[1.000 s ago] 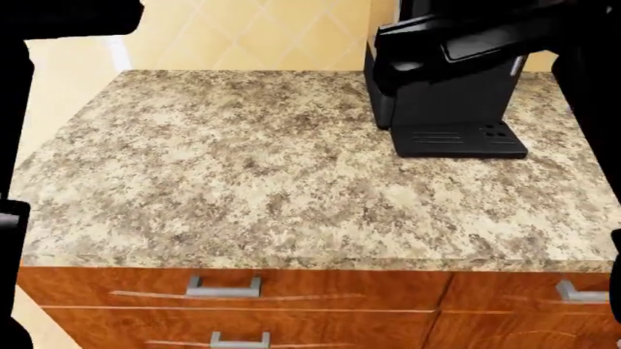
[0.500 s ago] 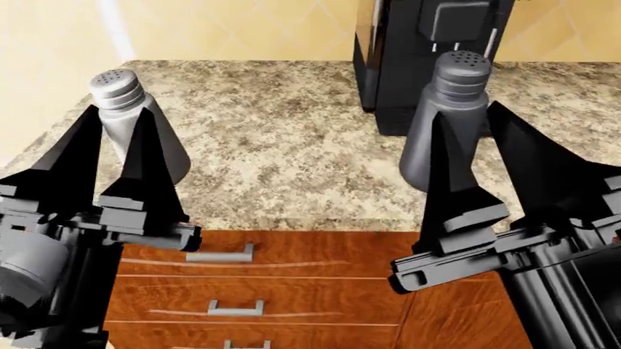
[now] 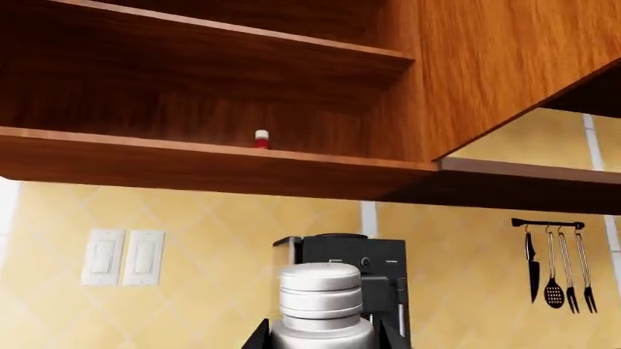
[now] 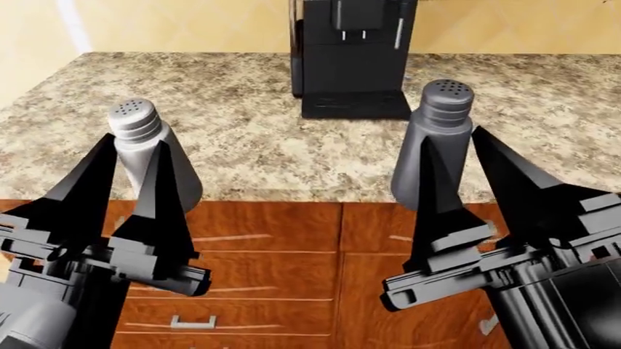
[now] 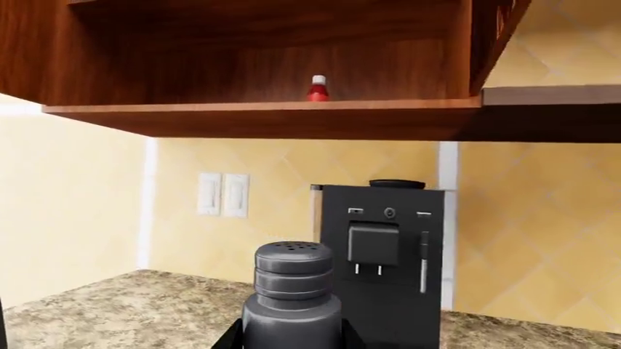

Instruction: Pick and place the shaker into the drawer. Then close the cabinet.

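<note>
In the head view both grippers point up in front of the cabinet (image 4: 272,225). My right gripper (image 4: 454,138) is shut on the dark grey shaker (image 4: 441,109), which stands upright between its fingers; the right wrist view shows this shaker (image 5: 291,283) pressed between the gripper's (image 5: 288,336) jaws. My left gripper (image 4: 134,145) is shut on a second, lighter silver shaker (image 4: 136,123), also seen in the left wrist view (image 3: 321,298) between that gripper's (image 3: 322,334) jaws. All drawer fronts in view are shut, so no drawer inside shows.
A black coffee machine (image 4: 351,51) stands at the back of the granite top (image 4: 252,138). A wall shelf above holds a small red bottle (image 5: 318,88). Light switches (image 3: 121,256) and a utensil rack (image 3: 553,269) are on the yellow wall.
One second ago no shakers showed, but dark parts of both raised grippers did. Since half a second ago the head view has pulled back and shifted, so the coffee machine sits further left and farther away.
</note>
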You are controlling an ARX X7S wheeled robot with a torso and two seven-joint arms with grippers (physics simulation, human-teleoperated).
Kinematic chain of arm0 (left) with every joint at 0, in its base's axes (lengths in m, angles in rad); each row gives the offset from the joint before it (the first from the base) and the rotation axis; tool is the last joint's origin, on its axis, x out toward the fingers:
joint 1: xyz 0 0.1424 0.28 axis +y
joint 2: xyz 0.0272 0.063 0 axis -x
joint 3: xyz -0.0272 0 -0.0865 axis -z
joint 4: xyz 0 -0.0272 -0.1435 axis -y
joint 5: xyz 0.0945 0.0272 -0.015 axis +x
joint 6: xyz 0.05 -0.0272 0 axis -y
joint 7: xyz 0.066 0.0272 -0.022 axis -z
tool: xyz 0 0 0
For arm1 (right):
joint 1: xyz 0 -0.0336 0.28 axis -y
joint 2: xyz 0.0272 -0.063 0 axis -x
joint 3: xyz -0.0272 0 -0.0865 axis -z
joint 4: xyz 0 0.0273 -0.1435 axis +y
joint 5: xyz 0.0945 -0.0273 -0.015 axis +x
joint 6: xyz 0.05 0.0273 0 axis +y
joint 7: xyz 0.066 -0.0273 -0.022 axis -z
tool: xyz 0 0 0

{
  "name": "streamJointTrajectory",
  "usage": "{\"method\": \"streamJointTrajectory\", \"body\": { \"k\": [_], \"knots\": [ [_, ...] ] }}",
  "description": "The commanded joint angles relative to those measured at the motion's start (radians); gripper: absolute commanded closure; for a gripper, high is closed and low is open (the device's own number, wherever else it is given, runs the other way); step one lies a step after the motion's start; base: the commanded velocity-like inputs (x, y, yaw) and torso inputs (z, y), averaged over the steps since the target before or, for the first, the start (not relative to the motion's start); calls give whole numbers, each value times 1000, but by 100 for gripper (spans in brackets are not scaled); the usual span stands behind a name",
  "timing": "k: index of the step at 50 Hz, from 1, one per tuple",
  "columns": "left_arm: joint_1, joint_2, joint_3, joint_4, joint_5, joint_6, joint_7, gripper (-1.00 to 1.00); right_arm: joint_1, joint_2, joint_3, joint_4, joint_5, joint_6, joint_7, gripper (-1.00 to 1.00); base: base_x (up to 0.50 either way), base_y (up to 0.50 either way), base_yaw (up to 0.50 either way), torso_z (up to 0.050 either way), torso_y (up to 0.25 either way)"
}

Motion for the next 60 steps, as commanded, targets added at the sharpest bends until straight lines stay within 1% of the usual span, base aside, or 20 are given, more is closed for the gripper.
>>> {"method": "streamJointTrajectory", "body": {
  "k": [1, 7, 19, 42, 49, 60],
  "knots": [
    [13, -7, 1, 9, -12, 20, 1, 100, -1, -8, -22, -3, -9, 6, 11, 100, -236, -503, 0, 0, 0],
    [14, -10, 3, 12, -11, 22, 0, 100, -2, -10, -29, -3, -15, 6, 10, 100, -236, -503, 0, 0, 0],
    [14, -14, 15, 17, -5, 24, -2, 100, -4, -10, 6, -3, 7, 6, 0, 100, -216, -503, 0, 0, 0],
    [13, -18, 35, 11, 5, 33, 1, 100, 2, -14, 20, -3, 44, 6, 20, 100, -17, -500, 0, 0, 0],
    [14, -24, 36, 21, 4, 32, -5, 100, 7, -16, 11, -3, 59, 6, 42, 100, -5, -500, 0, 0, 0],
    [22, -33, 42, 38, 11, 44, -5, 100, 28, -17, 5, -3, 124, 6, 124, 100, -8, -500, 0, 1, 0]
  ]
}}
